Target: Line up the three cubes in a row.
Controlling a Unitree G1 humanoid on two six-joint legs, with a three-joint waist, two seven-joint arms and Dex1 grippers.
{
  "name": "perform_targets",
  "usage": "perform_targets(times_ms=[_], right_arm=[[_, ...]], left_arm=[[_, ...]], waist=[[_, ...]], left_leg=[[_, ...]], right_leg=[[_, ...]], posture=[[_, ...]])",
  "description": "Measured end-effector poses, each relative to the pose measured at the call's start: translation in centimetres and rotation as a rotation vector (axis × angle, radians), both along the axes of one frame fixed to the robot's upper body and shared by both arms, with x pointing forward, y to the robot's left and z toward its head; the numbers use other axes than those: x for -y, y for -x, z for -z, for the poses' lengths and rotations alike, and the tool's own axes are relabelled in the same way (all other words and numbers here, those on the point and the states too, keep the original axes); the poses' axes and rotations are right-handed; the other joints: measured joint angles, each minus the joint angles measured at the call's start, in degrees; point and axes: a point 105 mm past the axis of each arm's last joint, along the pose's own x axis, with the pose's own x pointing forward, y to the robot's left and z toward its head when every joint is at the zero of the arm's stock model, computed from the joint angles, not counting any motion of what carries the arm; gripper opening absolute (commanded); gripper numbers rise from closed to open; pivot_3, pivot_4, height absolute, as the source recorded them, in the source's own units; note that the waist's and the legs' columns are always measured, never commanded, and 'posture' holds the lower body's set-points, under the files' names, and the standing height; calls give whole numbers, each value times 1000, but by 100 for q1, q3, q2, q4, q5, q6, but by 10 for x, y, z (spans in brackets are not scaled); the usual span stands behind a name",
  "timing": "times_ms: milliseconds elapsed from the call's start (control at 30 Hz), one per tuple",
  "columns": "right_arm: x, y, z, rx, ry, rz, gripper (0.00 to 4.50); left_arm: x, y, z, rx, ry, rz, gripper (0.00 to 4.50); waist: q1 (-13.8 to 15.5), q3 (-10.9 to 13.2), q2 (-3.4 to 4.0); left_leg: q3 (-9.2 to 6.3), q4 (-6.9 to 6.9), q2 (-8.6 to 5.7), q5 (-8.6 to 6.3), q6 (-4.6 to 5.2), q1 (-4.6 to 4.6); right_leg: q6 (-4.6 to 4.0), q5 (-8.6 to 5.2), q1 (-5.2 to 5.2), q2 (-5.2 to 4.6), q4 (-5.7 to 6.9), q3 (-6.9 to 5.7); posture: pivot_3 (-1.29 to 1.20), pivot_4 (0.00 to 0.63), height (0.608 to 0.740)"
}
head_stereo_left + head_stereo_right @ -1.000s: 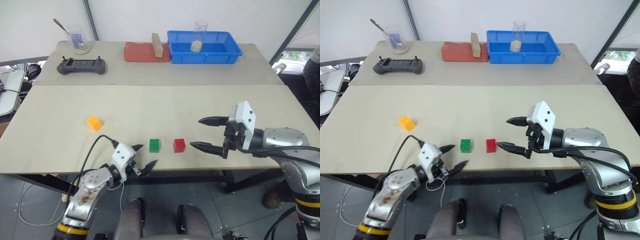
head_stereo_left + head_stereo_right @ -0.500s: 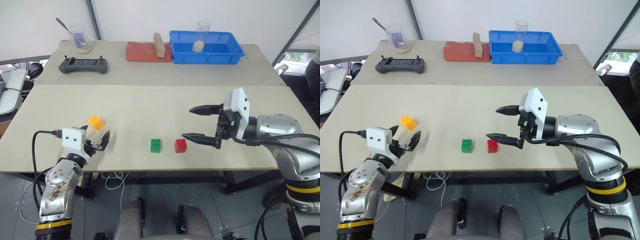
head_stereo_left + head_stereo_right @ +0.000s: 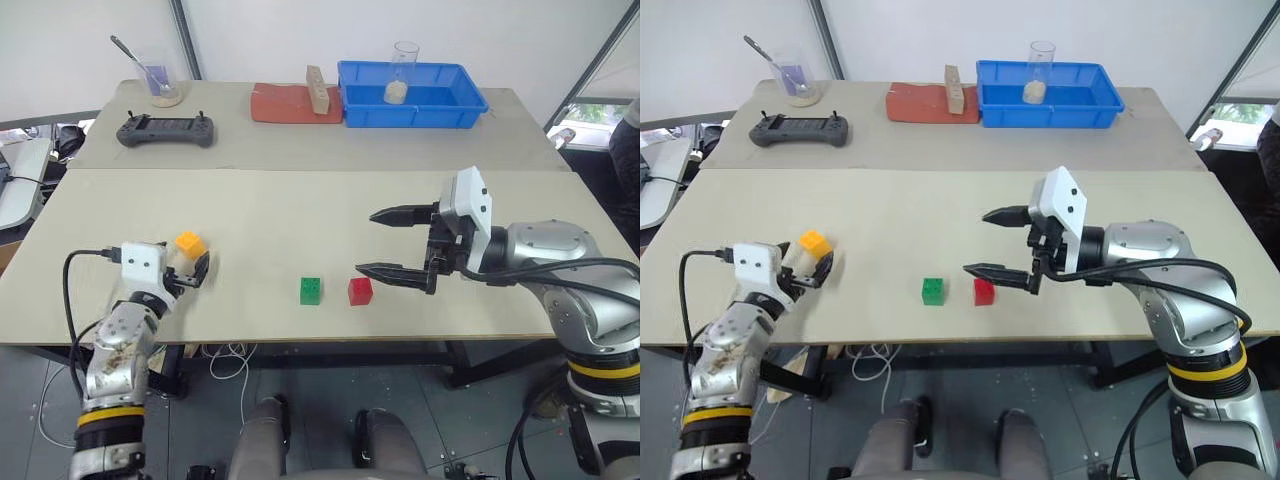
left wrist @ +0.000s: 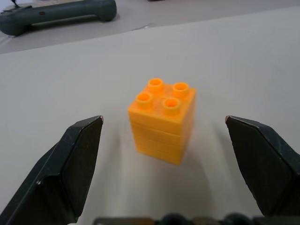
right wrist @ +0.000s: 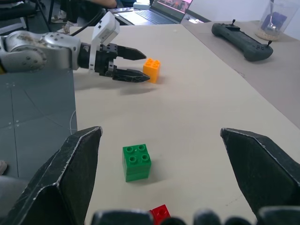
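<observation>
- Orange-yellow cube (image 3: 190,244) sits on the worktop's (image 3: 300,215) left part, between the spread fingers of the left tool (image 3: 186,268), untouched.
- Green cube (image 3: 311,290) and red cube (image 3: 360,290) stand side by side near the front edge.
- Right tool (image 3: 385,243), fingers apart, hovers beside the red cube, empty.

Light: bright, even, diffuse daylight (white tent walls behind).
Shadows: soft, faint on the table (image 3: 300,210).
Focus: orange-yellow cube (image 4: 162,120) sharp in the left wrist view; fingers (image 4: 65,173) fairly sharp too.
Glare: none visible.
</observation>
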Motion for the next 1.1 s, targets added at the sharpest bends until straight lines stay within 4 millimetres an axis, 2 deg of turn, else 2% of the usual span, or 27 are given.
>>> perform_targets(times_ms=[133, 167, 233, 400, 667, 833, 900, 1000, 1100], right_arm=[[0, 0, 0, 0, 0, 1, 4500], [0, 0, 0, 0, 0, 1, 4500], [0, 1, 0, 2, 2, 1, 4500], [-2, 4, -1, -17, -12, -9, 4500], [-10, 10, -11, -2, -51, -38, 4500], [-20, 12, -60, 95, -211, -49, 4500], [-22, 17, -72, 123, -236, -58, 4500], [-25, 19, -72, 106, -256, -63, 4500], [-24, 21, -68, 96, -246, -57, 4500]], left_arm=[[-12, -8, -4, -36, 11, 85, 4460], [-13, -9, -4, -47, 11, 111, 4220], [-15, -11, -3, -75, 12, 162, 3593], [-11, -14, -1, -98, 25, 248, 1285], [-10, -17, -1, -95, 25, 266, 1283], [0, -16, -6, -84, 7, 306, 1283], [3, -15, -8, -76, -1, 319, 1283], [8, -12, -9, -80, -8, 344, 1283], [20, -9, -13, -81, -10, 412, 1283]], waist=[[-2, 0, 0], [-2, 0, 0], [-4, 0, 0], [-4, 0, 0], [-10, 0, 0], [-16, 0, 0], [-11, 0, -1], [-9, 0, -1], [-6, 1, -1]], left_leg=[[1, 0, 0, 0, 0, -1], [1, 0, 0, 0, 0, -1], [2, -1, 0, 0, 0, -1], [2, -2, 1, 0, 0, -1], [1, -2, 1, 0, 0, -1], [2, -3, 4, 0, 0, -4], [1, -5, 5, 0, 0, -3], [4, -7, 3, 0, 0, -6], [4, -6, 4, 0, 0, -5]], right_leg=[[0, 0, -5, -1, -2, 0], [0, 0, -6, -1, -2, 0], [0, 0, -6, -1, -2, -1], [-1, 0, -3, -2, -2, 0], [-1, 1, 7, -1, 0, 0], [0, 3, 6, 1, 8, 1], [-1, 1, 6, 2, 6, -2], [0, 2, 7, -2, 5, -1], [-3, 1, 9, -2, 4, -1]], posture=[[0, 150, 740], [0, 150, 740], [0, 150, 740], [0, 150, 740], [0, 150, 740], [0, 150, 740], [0, 150, 740], [0, 150, 740], [0, 150, 740]])
